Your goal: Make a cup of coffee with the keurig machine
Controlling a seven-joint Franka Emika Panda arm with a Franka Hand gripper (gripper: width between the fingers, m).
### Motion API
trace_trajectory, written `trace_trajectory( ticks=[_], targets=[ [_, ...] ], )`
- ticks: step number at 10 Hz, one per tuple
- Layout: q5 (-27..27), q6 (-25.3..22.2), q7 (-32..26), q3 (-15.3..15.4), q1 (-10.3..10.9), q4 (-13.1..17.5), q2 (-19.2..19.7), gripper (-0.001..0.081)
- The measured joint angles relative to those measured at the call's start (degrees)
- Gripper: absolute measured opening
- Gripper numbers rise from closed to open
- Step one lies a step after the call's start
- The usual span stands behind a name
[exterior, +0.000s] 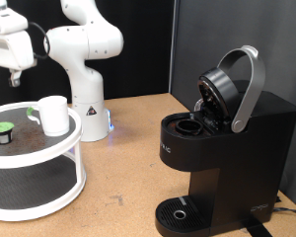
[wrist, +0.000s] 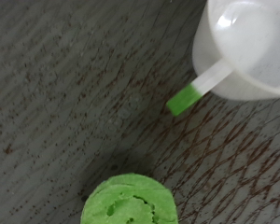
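The white cup (exterior: 53, 115) stands on the top shelf of a round white two-tier stand (exterior: 77, 148) at the exterior view's left. A handle with a green tip (wrist: 185, 98) sticks out from the cup (wrist: 252, 47). A small dark pod with a green lid (exterior: 2, 130) sits on the same shelf, left of the cup, and shows in the wrist view (wrist: 131, 201). My gripper (exterior: 16, 77) hangs above the stand, over the pod and cup, touching neither. Its fingers do not show in the wrist view. The black keurig machine (exterior: 222, 148) stands at the right with its silver-handled lid (exterior: 245, 89) raised and the pod chamber (exterior: 187, 126) open.
The stand's shelf has a dark speckled mat (wrist: 75, 84). The robot's white base (exterior: 86, 99) stands behind the stand. The machine's round drip tray (exterior: 180, 212) holds nothing. A wooden tabletop (exterior: 128, 168) lies between stand and machine.
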Motion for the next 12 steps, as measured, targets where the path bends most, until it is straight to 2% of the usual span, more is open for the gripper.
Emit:
trace_trajectory(
  ticks=[2,5,8,12],
  targets=[
    [-2.5,5.6,0.9,-1.2,-0.2,-3.3,1.4,0.0805],
    [-4.7,14.5,2.5,-3.4,-0.2,-6.6,5.8,0.0805],
    [-4.8,21.1,2.6,-5.3,-0.2,-8.1,10.0,0.0805],
    [-4.6,26.0,2.6,-6.3,-0.2,-8.4,14.3,0.0805]
  ],
)
